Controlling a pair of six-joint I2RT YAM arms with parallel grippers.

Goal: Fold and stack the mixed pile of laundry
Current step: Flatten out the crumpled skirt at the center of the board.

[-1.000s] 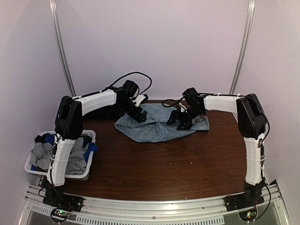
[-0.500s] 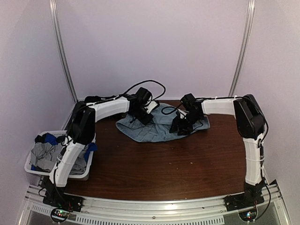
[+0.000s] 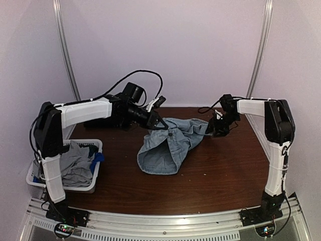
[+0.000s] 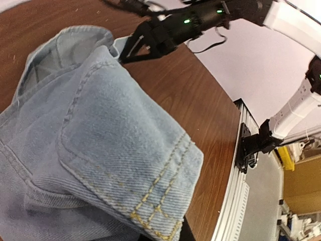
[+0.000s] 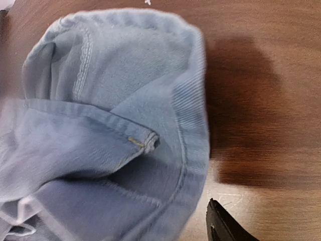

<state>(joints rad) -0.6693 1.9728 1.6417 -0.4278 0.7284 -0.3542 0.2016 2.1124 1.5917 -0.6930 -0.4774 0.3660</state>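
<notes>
A light-blue denim piece hangs from my left gripper above the brown table, its lower end sagging onto the wood. My left gripper is shut on its upper left edge. In the left wrist view the denim, with yellow stitching, drapes over the jaws and hides them. My right gripper is open at the right end. The denim fills the right wrist view, with only one black fingertip showing. More of the laundry pile, grey and bright-blue items, lies in the basket.
The white slatted basket stands at the near left, beside the left arm's base. Something dark lies at the back left, partly hidden by the left arm. A metal rail runs along the table's near edge.
The denim lay spread flat at the back; now the left gripper holds it up. The left gripper shut on it. The right gripper moved rightward.
</notes>
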